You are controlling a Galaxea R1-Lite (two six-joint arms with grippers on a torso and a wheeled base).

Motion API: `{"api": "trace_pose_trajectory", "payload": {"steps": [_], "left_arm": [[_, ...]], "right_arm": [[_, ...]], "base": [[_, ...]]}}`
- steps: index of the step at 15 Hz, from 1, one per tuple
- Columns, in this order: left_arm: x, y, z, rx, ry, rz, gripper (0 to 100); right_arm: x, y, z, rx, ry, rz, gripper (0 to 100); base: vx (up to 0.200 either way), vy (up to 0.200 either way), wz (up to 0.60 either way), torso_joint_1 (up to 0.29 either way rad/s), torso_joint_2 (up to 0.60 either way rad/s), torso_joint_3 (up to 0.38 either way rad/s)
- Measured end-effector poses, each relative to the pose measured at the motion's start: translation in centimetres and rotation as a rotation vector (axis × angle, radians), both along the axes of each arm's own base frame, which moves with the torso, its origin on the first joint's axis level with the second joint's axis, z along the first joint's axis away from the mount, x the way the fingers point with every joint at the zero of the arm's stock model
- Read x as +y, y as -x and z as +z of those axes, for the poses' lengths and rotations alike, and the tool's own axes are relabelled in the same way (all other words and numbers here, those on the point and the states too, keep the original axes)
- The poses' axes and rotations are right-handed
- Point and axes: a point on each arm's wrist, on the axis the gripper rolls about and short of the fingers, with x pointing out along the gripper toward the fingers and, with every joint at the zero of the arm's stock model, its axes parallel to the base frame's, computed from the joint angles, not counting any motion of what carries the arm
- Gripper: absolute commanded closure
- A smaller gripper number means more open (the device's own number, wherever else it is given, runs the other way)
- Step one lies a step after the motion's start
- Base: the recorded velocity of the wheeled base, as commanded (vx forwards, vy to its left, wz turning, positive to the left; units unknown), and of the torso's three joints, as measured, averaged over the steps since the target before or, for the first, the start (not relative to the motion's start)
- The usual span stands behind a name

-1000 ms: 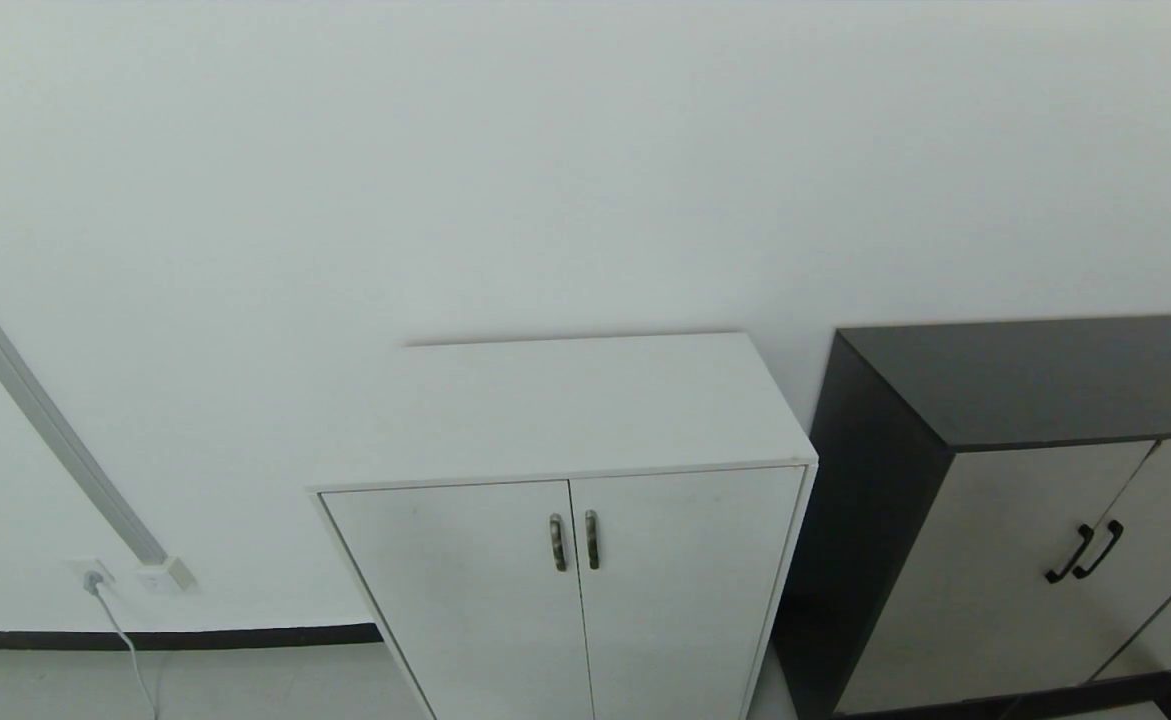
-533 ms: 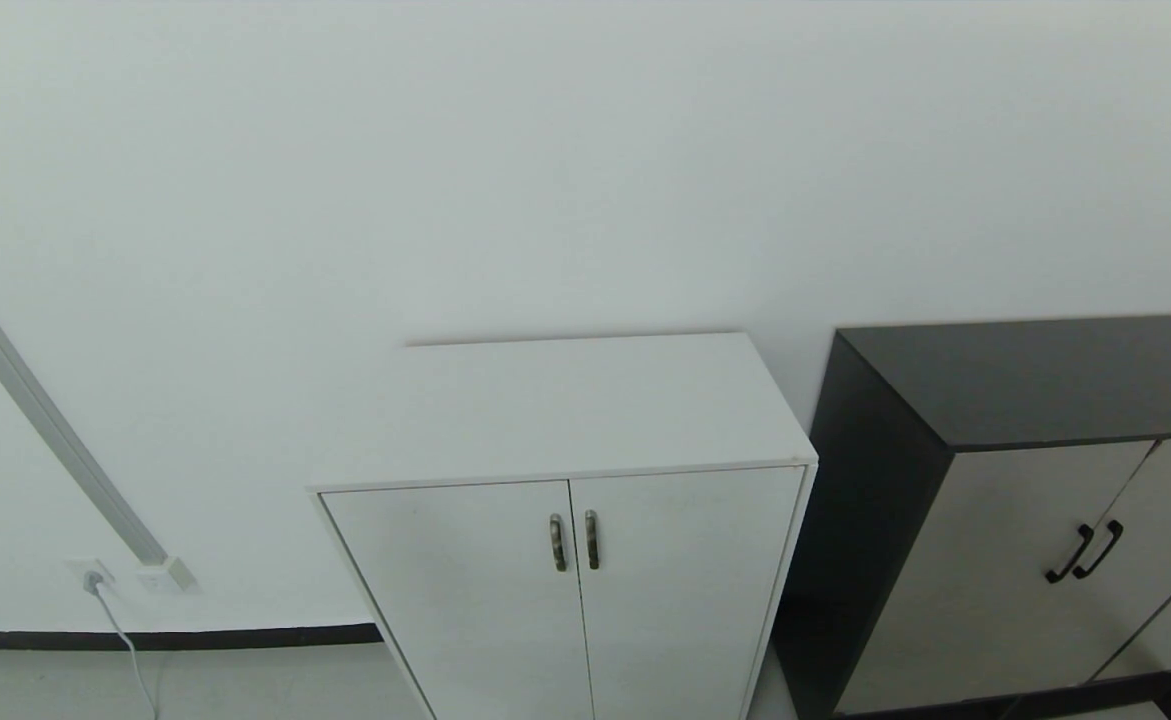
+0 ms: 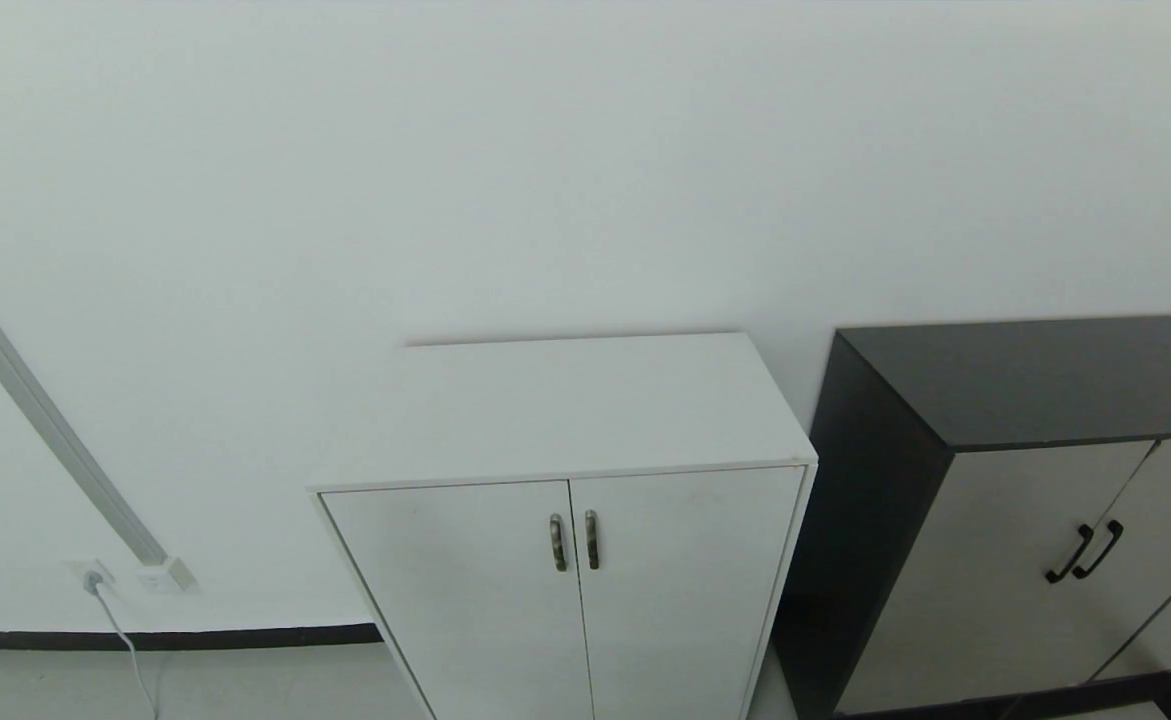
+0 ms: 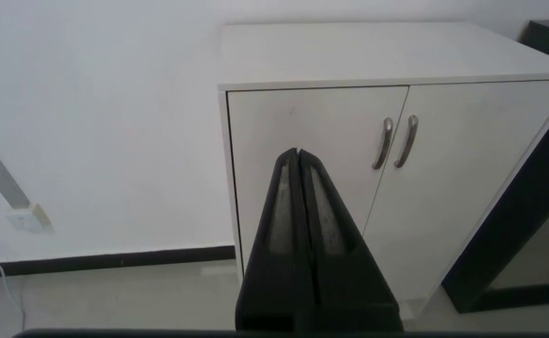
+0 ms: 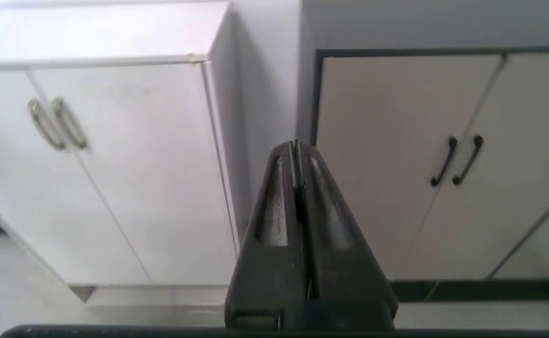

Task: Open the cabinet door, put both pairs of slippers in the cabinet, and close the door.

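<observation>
A white two-door cabinet (image 3: 565,420) stands against the wall with both doors closed and two metal handles (image 3: 573,541) side by side at the centre seam. My left gripper (image 4: 297,155) is shut and empty, held some way in front of the cabinet's left door (image 4: 312,160); the handles (image 4: 394,142) are off to one side of it. My right gripper (image 5: 296,147) is also shut and empty, in front of the gap between the white cabinet (image 5: 114,141) and the dark one.
A black cabinet (image 3: 1025,480) with light doors and black handles (image 3: 1085,551) stands just right of the white one. A wall socket with a plugged cable (image 3: 95,580) and a slanted cable duct (image 3: 35,400) are on the left wall. Bare floor (image 4: 114,296) lies before the cabinets.
</observation>
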Motion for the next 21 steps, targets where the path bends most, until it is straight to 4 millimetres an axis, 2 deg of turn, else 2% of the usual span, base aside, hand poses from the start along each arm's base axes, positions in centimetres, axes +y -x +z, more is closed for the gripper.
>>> {"api": "trace_pose_trajectory", "payload": {"steps": [4, 21], "left_arm": [[0.00, 0.00, 0.00, 0.000, -0.002, 0.000, 100], [0.00, 0.00, 0.00, 0.000, -0.002, 0.000, 100]], "right_arm": [[-0.20, 0.05, 0.05, -0.013, -0.033, -0.092, 100], [-0.19, 0.06, 0.03, -0.014, -0.019, -0.089, 100]], "base": [[0.000, 0.000, 0.00, 0.000, 0.00, 0.000], [0.000, 0.000, 0.00, 0.000, 0.00, 0.000]]}}
